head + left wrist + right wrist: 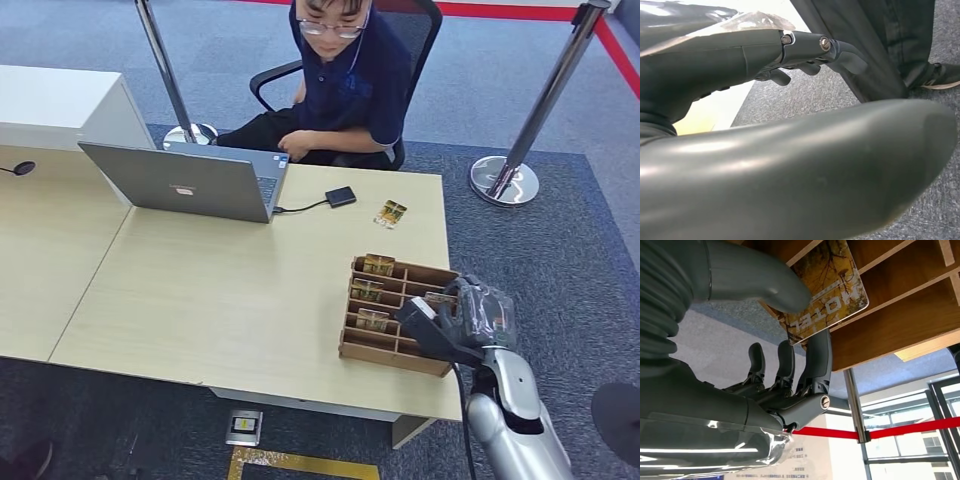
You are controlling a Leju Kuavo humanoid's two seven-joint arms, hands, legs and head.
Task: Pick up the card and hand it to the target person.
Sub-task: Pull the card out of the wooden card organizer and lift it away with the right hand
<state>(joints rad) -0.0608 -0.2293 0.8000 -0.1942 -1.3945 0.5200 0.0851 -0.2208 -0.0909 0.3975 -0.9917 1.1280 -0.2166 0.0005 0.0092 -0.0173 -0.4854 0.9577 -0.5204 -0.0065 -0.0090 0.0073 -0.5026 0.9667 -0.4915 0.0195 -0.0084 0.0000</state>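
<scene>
Yellow-printed card [825, 295] pinched between thumb and finger of right hand [453, 322], at right end of wooden divider box [377, 350]; person [351, 85] sits across table [226, 300], far-left of hand; left hand [806, 55] hangs low, fingers apart, holding nothing

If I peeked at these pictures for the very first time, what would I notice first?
Probably the robot's right hand pinching a yellow hotel card between thumb and a finger, at the brown wooden box with slots on the pale wooden table's right end. Next, the person in a dark blue shirt sitting across the table, behind a grey laptop, with another card lying loose near them.
</scene>
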